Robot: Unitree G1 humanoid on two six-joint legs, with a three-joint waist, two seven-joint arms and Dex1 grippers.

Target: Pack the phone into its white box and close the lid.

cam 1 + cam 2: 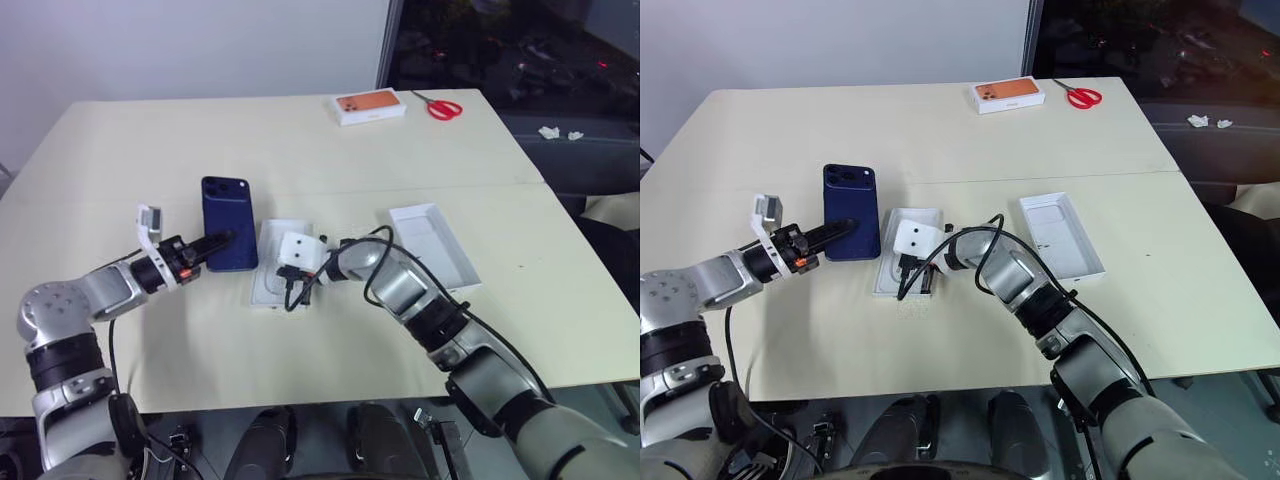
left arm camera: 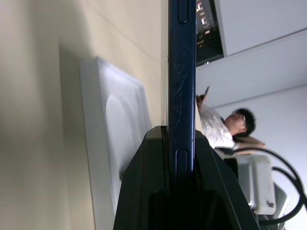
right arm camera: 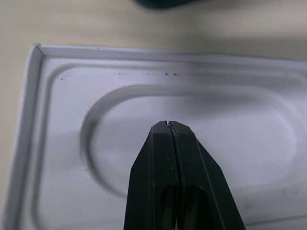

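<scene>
the phone (image 1: 228, 236) is held back up in the left gripper (image 1: 222, 243), pinched at its left side, long axis running far-to-near, just left of the white box (image 1: 272, 262). the right gripper (image 3: 169, 125), fingers pressed together and holding nothing, hovers over the box's oval recess. the lid (image 1: 434, 245) lies well right.

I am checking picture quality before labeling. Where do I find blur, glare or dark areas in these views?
Left wrist view: the phone edge is sharp, the white box and table behind are soft. Right wrist view: the right gripper is sharp, the table at the far edge blurred. Head views: even light, soft shadows under the arms, dark background at upper right.
</scene>
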